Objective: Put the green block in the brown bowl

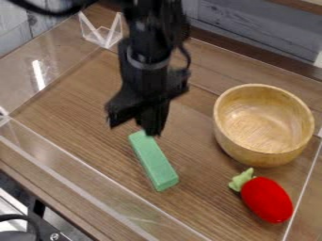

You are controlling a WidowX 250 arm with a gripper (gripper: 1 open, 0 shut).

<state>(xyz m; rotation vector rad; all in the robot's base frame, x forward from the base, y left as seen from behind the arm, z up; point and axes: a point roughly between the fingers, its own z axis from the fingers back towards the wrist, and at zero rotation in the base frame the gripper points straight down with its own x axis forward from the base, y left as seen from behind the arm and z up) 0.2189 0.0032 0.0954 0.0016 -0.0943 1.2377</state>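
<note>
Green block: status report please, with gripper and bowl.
Gripper shut, empty, above the block. Green block flat on table, not gripped. Brown bowl empty, to the right. Strawberry toy near bowl, not blocking.

Lab test bench: clear acrylic barrier (75, 179) around wood-grain table (75, 104).

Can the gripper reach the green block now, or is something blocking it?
Probably yes. The gripper hangs shut just above the green block, which lies uncovered on the table, apart from the brown bowl.
</note>
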